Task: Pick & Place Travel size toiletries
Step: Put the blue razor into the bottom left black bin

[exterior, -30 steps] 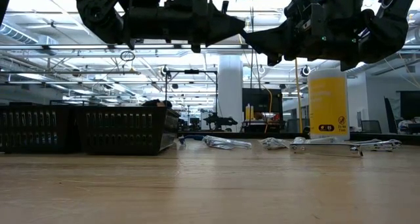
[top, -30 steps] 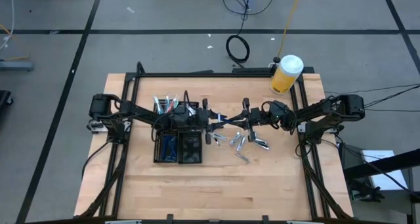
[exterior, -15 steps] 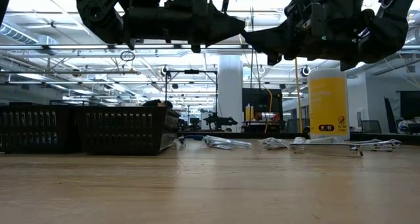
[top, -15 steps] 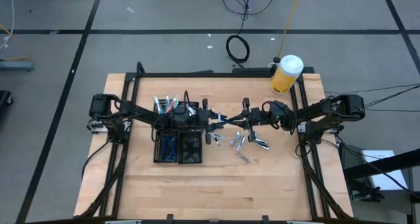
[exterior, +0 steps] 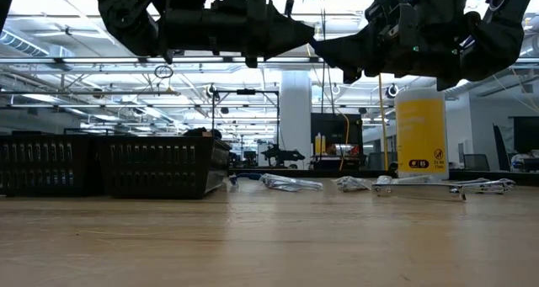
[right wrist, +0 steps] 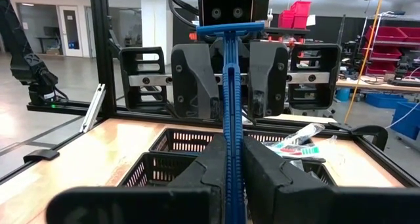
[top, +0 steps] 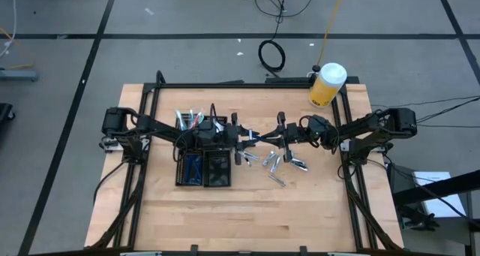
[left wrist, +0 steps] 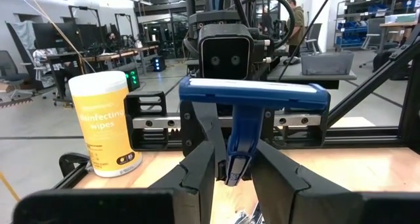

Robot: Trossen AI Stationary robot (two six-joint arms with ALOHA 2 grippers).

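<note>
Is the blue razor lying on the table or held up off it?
Held up off it: the blue razor is pinched between the right gripper and left gripper, the right shut on it, the left still part open.

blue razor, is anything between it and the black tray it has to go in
Nothing visible: the blue razor, clamped in the right hand, meets the left hand just beside the black tray.

In the high view the razor [top: 257,138] between the two grippers is small but visible. The tray's [top: 204,168] contents blur together there. The loose packets [top: 276,166] cannot be counted. The low view cuts both arms off at its top edge. The right wrist view's lower edge cuts off the razor handle.
</note>
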